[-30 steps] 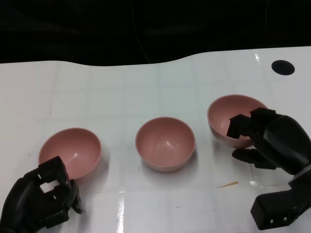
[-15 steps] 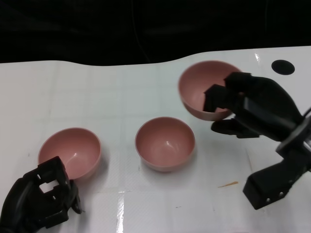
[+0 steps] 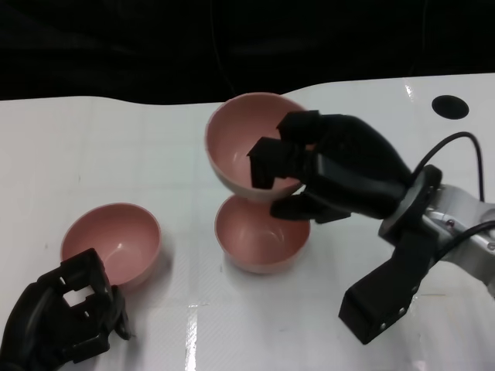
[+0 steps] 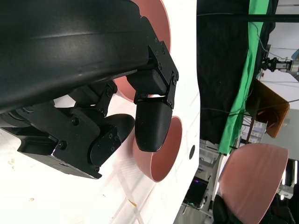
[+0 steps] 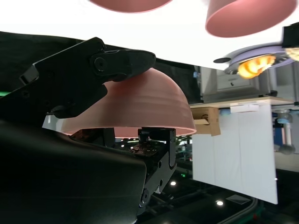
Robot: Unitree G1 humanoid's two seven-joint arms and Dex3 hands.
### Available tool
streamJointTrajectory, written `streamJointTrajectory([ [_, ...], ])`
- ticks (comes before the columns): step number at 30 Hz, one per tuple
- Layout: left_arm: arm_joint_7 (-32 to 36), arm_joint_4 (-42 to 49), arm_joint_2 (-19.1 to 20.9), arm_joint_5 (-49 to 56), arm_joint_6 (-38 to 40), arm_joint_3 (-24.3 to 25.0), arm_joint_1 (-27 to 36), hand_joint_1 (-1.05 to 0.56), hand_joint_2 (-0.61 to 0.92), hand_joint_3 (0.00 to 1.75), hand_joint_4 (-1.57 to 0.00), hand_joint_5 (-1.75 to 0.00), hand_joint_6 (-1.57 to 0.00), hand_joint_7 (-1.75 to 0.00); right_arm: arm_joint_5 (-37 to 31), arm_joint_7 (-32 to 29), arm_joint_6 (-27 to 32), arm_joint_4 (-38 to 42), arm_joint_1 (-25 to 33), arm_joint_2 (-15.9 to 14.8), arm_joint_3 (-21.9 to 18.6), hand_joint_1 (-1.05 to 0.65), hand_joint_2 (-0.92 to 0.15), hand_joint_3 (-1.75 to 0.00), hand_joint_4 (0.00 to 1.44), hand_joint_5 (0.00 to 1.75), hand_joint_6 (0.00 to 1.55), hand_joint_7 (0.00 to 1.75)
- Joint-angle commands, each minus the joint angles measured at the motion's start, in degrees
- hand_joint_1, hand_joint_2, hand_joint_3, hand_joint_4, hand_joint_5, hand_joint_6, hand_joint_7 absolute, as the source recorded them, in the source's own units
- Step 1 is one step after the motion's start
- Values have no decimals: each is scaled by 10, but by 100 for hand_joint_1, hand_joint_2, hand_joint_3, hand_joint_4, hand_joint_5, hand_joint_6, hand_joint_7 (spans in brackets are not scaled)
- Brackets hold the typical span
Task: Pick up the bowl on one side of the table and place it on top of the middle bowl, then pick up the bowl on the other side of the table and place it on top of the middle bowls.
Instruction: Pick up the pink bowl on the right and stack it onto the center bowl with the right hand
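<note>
Three pink bowls are in the head view. My right hand grips one bowl by its right rim and holds it in the air, tilted, just above and behind the middle bowl. The middle bowl stands on the white table. The left bowl stands upright at the left. My left hand rests by its near rim with fingers curled and nothing in them. The left wrist view shows the held bowl raised beyond the middle bowl. In the right wrist view, fingers clamp the held bowl.
A round black hole lies in the table's far right corner. The table's far edge curves along a dark backdrop. My right forearm reaches in across the table's right side.
My right hand has lifted the right bowl off the table and carried it left, from the right side to above the middle bowl. The left hand and left bowl have not moved.
</note>
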Motion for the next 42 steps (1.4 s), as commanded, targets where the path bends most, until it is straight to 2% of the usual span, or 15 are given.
streamJointTrajectory([
  [1,6,-7,6,0,-1,2,7,-2,60,115,-89,-175,-77,-175,5,7,-6,-8,-1,6,3,-18,-60,-68,91,175,65,175],
  [3,5,-8,6,0,-1,2,7,-2,60,114,-88,-175,-77,-175,4,8,-6,-8,1,8,2,-16,-55,-80,91,175,66,175],
  [7,0,-4,5,-3,-2,2,7,-2,61,114,-88,-175,-77,-175,0,9,-9,-6,9,12,8,-15,-51,-91,91,175,67,175],
  [15,-2,2,4,-5,-5,4,3,-1,63,116,-89,-175,-78,-175,-15,-7,-5,8,14,14,16,-14,-49,-100,94,175,69,175],
  [25,-2,-5,5,-7,3,3,6,-1,62,116,-89,-175,-79,-175,-7,-7,-10,24,12,2,12,-15,-54,-88,90,175,65,175],
  [33,0,-3,5,-4,-4,3,7,0,62,116,-89,-175,-79,-175,-11,-18,-11,43,9,0,12,-17,-57,-86,89,175,64,175],
  [38,4,-2,4,-2,-4,3,6,0,61,118,-90,-175,-79,-175,-18,-32,-10,51,6,-1,14,-15,-60,-68,88,175,63,175],
  [42,-5,3,6,-4,-10,3,5,0,60,119,-90,-175,-79,-175,-22,-38,-7,61,6,-1,16,-14,-60,-64,88,175,63,175],
])
